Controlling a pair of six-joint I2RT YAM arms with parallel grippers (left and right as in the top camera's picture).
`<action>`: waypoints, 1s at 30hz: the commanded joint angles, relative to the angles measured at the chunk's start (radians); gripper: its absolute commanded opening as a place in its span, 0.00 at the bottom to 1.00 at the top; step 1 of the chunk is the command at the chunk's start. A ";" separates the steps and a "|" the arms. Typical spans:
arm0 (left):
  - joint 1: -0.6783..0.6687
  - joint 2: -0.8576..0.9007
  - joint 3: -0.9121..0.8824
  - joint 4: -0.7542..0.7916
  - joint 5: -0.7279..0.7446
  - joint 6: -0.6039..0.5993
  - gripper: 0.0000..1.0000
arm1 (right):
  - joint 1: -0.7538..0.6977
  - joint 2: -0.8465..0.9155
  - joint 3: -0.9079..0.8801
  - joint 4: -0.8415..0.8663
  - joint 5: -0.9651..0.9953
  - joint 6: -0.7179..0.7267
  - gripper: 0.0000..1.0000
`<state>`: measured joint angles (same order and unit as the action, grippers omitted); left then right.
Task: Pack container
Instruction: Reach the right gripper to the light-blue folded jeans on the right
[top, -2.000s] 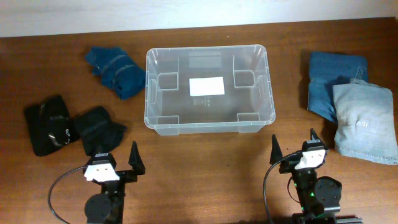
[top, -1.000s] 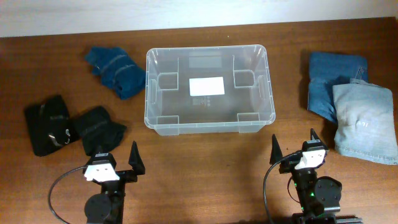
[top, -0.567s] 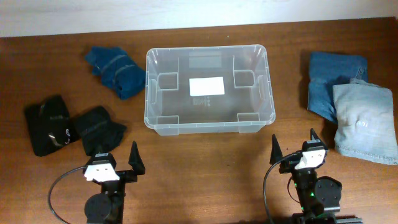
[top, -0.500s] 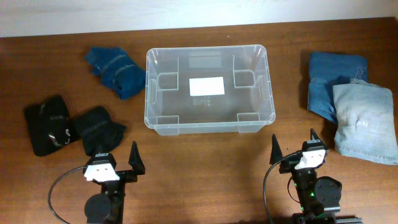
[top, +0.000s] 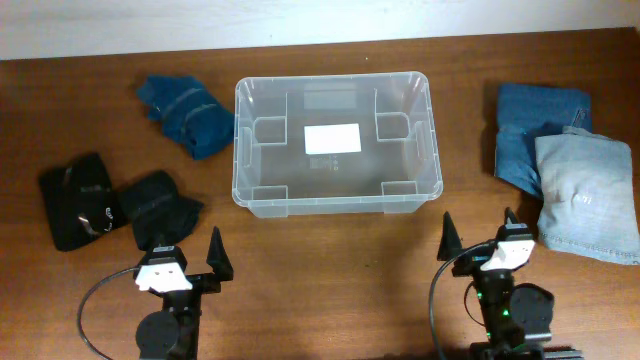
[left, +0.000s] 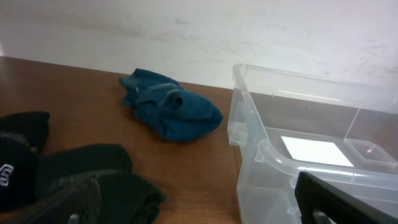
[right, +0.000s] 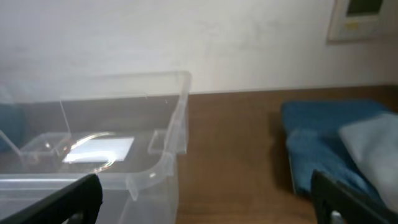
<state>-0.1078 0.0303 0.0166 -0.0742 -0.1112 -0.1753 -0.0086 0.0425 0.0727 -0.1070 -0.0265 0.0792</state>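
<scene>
Left claw (top: 188, 258) and right claw (top: 478, 238) both gape wide at the near edge, holding nothing. The container (top: 335, 203) sits centred on the bench (top: 330, 262) (toward the far edge). Only the right wrist view shows a wall panel (right: 364, 18).

I see the bin (top: 336, 142): clear plastic, rectangular w/ rounded corners, upright, open, empty, white label on base, mid-table.

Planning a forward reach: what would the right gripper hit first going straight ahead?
Likely nothing soon: the right gripper points at the bare table strip between container and jeans. Its open jaws might graze either; depth is unclear.
</scene>
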 joint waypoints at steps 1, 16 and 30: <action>0.005 -0.003 -0.007 0.002 0.011 0.016 0.99 | -0.049 0.089 0.175 -0.065 0.028 0.035 0.98; 0.005 -0.003 -0.007 0.003 0.011 0.016 0.99 | -0.399 0.963 1.092 -0.737 0.043 0.026 0.98; 0.005 -0.003 -0.008 0.003 0.011 0.016 0.99 | -0.482 1.457 1.142 -0.881 0.067 -0.049 0.98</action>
<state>-0.1078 0.0307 0.0166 -0.0742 -0.1108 -0.1753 -0.4847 1.4284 1.2037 -0.9775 0.0078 0.0525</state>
